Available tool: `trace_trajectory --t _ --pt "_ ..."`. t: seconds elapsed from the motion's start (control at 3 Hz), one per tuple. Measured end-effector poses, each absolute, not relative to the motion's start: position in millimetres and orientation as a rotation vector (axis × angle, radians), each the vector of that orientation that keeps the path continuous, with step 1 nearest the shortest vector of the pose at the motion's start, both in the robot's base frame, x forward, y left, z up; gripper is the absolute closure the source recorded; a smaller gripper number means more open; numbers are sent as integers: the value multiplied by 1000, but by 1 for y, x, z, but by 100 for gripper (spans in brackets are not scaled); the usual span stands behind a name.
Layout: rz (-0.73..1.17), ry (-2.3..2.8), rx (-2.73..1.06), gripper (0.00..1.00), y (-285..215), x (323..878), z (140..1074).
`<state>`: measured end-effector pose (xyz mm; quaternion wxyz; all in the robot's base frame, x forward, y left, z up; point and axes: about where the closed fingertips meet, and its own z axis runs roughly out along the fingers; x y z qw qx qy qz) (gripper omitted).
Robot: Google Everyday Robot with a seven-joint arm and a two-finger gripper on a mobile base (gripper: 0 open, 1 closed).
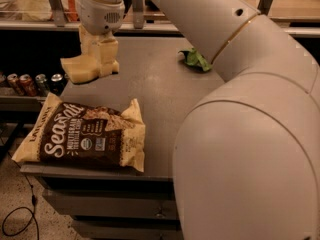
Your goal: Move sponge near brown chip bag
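The pale yellow sponge (81, 68) hangs in my gripper (98, 59) above the left part of the grey table, tilted with its left end sticking out past the fingers. The gripper is opening around the sponge. The brown chip bag (85, 138), cream and dark brown with white "Sea Salt" lettering, lies flat at the table's front left corner, in front of and below the sponge, with a gap between them. My white arm fills the right side of the view.
A small green snack bag (196, 59) lies at the back middle of the grey table (160, 99). Several soda cans (30, 84) stand on a lower shelf to the left. A counter with a rail runs behind the table.
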<state>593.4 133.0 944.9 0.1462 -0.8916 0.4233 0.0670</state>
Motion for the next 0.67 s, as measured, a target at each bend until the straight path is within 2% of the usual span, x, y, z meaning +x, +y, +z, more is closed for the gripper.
trace_trajectory --t 0.33,0.67 --pt "216 1225 -2592 12 137 593 933" --pt "243 1227 -2606 0 140 592 924"
